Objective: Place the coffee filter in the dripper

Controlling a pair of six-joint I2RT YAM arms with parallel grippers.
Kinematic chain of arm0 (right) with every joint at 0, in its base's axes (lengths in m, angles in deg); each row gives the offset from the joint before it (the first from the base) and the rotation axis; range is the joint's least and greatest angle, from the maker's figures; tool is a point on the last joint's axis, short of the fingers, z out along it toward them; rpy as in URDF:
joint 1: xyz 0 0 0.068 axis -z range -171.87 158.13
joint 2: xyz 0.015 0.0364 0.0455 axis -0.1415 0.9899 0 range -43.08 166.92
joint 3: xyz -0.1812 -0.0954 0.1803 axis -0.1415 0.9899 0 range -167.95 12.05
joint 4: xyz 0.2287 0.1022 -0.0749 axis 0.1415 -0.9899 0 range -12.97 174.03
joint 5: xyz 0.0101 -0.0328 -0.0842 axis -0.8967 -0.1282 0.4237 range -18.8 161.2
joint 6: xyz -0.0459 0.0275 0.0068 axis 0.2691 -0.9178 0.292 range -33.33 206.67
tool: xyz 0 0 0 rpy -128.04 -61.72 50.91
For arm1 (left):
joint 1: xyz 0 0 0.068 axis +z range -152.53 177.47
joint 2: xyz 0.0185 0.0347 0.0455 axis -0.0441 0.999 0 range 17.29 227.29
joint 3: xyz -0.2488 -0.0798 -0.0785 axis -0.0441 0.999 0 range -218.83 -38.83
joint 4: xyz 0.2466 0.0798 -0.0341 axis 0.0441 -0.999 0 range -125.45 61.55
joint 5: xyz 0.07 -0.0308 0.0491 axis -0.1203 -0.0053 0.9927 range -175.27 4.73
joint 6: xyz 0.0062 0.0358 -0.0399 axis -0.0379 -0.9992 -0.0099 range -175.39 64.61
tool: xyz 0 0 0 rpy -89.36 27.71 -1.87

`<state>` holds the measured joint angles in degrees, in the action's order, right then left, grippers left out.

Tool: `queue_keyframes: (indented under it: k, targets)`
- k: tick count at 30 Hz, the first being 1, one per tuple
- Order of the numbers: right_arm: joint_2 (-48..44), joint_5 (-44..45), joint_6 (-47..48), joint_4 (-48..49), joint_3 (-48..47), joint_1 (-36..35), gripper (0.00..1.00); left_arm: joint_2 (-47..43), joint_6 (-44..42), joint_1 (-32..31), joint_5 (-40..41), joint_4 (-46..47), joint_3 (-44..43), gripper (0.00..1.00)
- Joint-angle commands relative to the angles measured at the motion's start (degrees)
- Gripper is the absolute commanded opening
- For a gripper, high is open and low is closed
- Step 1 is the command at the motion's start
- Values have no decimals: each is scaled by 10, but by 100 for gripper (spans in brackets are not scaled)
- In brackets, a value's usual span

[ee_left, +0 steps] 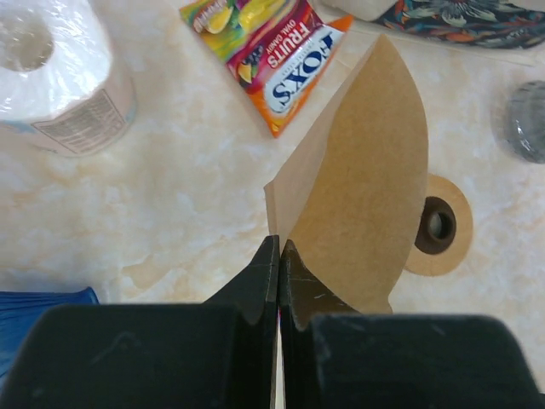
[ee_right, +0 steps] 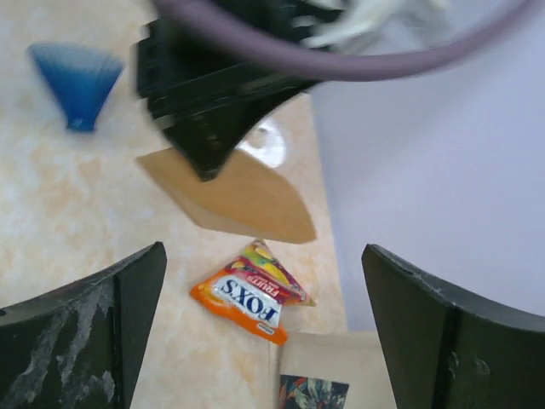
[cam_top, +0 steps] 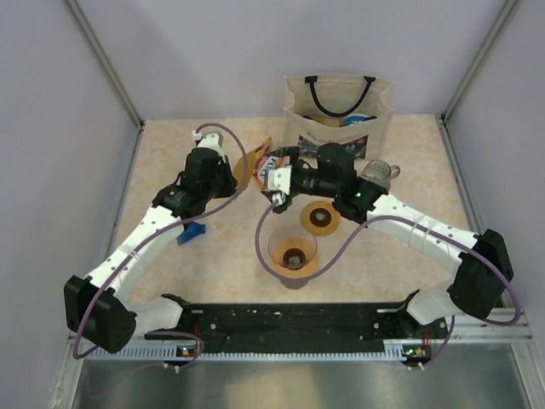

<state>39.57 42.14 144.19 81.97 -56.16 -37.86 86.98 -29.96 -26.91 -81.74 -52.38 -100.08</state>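
Note:
My left gripper [ee_left: 279,243] is shut on the edge of a brown paper coffee filter [ee_left: 366,187] and holds it above the table. In the top view the left gripper [cam_top: 233,175] and filter [cam_top: 243,170] are left of the right gripper [cam_top: 279,184]. The right gripper [ee_right: 262,256] is open and empty. It faces the filter [ee_right: 238,200] and the left gripper [ee_right: 204,119]. The amber cone dripper [cam_top: 294,252] stands upright nearer the front, in the middle of the table, apart from both grippers.
A brown ring-shaped disc [cam_top: 320,218] lies behind the dripper. A Fox's candy packet [cam_top: 264,158], a clear glass [cam_top: 381,173] and a canvas tote bag [cam_top: 341,106] are at the back. A blue pleated piece [cam_top: 192,234] lies left. A wrapped paper roll [ee_left: 51,77] stands near the left gripper.

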Motion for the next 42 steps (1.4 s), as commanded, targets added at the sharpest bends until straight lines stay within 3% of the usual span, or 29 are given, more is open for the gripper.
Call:
queue_keyframes:
  k: [1,3,5,7,9,19,29,42]
  targets:
    - [-26,164,-321,216,-3,-7,99,-10,-8,-28,125,9,-38,0]
    - [-14,280,-483,191,-36,-6,99,-7,-16,-36,135,13,-44,0]
    - [10,381,-634,92,-94,0,99,-6,-20,-46,152,22,-48,0]
    - [36,393,-726,-3,-140,7,99,-2,-24,-56,169,24,-55,0]
    - [49,375,-761,-35,-158,9,99,2,-26,-64,173,30,-56,0]
    - [94,358,-841,-21,-152,23,96,19,-9,-87,171,54,-69,0]
    - [143,328,-860,-29,-171,26,90,32,17,-103,196,71,-88,0]
    - [174,372,-882,-37,-195,37,65,22,27,-118,230,90,-88,0]
